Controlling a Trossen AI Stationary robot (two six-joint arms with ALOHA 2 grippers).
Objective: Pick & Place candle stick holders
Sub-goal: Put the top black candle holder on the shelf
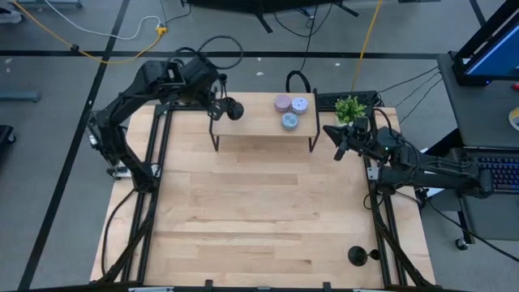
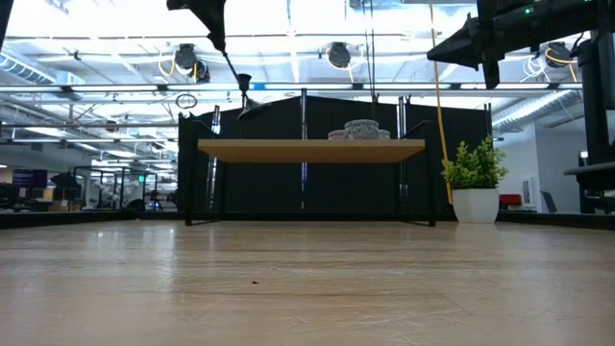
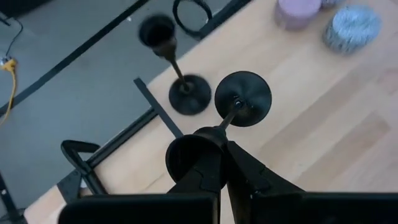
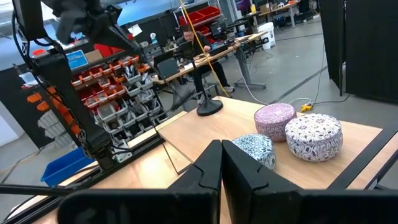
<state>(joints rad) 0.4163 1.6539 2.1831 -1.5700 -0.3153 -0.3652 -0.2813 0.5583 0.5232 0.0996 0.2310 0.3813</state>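
Observation:
My left gripper point(image 1: 220, 104) is shut on one black candle stick holder point(image 3: 242, 99) above the left end of a small raised wooden shelf point(image 1: 259, 134). A second holder point(image 3: 181, 87) stands on its round base at the shelf's far left corner, just beside the held one. A third holder point(image 1: 358, 256) stands on the table near the near right corner. My right gripper point(image 1: 340, 136) is shut and empty, in the air off the shelf's right end; it also shows in the right wrist view point(image 4: 222, 155). My left gripper pinches the wall of the holder's small cup, at its rim, between its two fingers. The fingers come from above, slanting down. The holder hangs tilted below them, its round base point(image 3: 244, 96) lowest and clear of the shelf.
Three round patterned tins point(image 1: 289, 109) sit on the shelf's far right part. A small potted plant point(image 1: 350, 108) stands off the shelf's right end, close to my right gripper. The wide wooden table top point(image 1: 259, 211) lies in front of the shelf.

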